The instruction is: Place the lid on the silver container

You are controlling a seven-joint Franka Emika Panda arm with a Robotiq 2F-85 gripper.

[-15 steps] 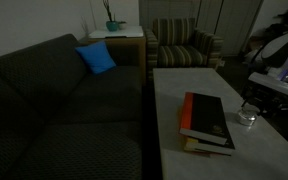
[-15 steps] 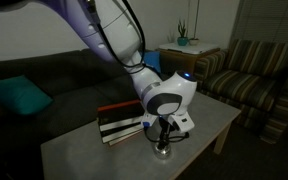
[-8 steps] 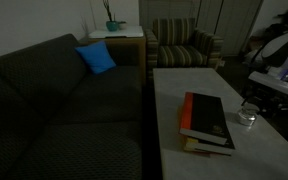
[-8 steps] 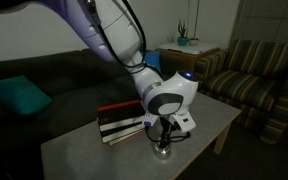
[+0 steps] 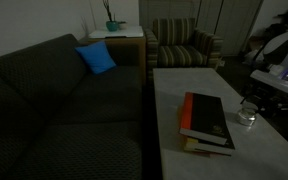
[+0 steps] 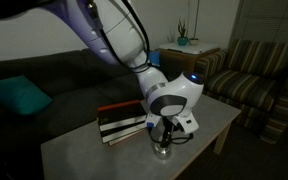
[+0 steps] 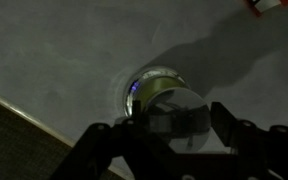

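Gripper point(image 6: 164, 139) just above silver container point(image 7: 150, 82)

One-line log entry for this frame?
gripper: above container | lid: under gripper, over container, grip unclear | container: on table, beside books

The silver container point(image 7: 154, 88) on the table point(image 7: 54, 50) is shiny metal, its rim catching light. The table top is pale, matt and faintly mottled, perhaps stone or laminate; the dim view leaves that unsure. Beside the table, the sofa point(image 5: 54, 100) is dark woven cloth and the armchair point(image 5: 184, 45) striped fabric. The robot arm point(image 6: 119, 40) has a glossy plastic shell.
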